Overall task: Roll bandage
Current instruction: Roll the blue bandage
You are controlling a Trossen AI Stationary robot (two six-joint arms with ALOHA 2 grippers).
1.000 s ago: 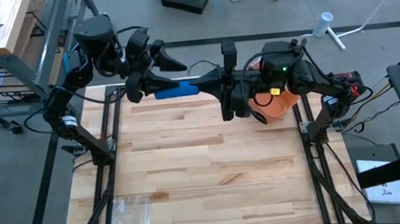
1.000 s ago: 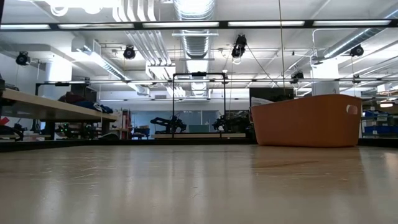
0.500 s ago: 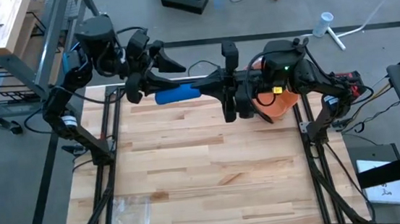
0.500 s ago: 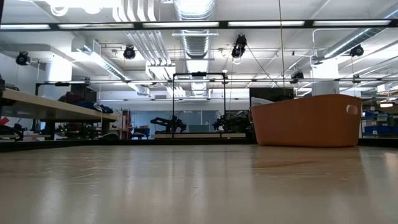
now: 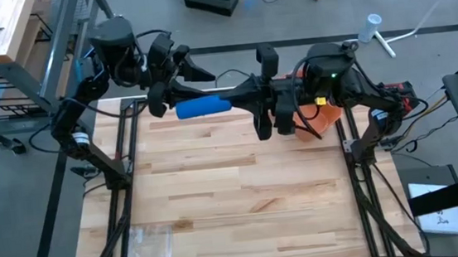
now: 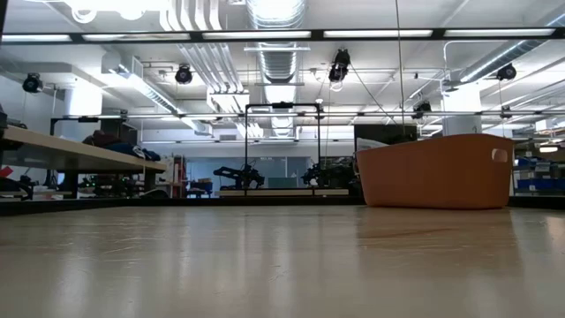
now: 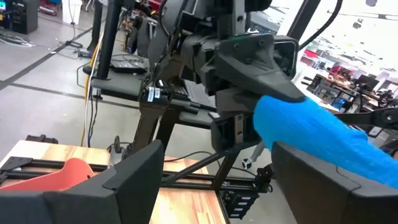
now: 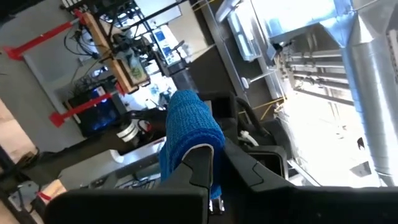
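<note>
A blue bandage roll is held in the air above the table's far edge. It also shows in the left wrist view and the right wrist view. My right gripper reaches in from the table's right and is shut on the roll. My left gripper faces it from the left, open. The roll's free end lies next to one of its fingers. Neither gripper shows in the low view. My right gripper pinches the roll's right end between its two fingers. The fingers come level from the table's right and lie along the roll. The roll sticks out past the fingertips toward my left gripper, lifted clear of the table. My left gripper: I cannot tell whether its finger touches the roll's free end.
An orange basket stands at the table's far right, partly under my right arm, and shows in the low view. A clear plastic bag lies near the front left corner. Bare wood lies between them.
My right arm's wrist has shifted a little toward the table's right edge and covers more of the orange basket. The blue roll stays in the air between the two grippers, at about the same place.
</note>
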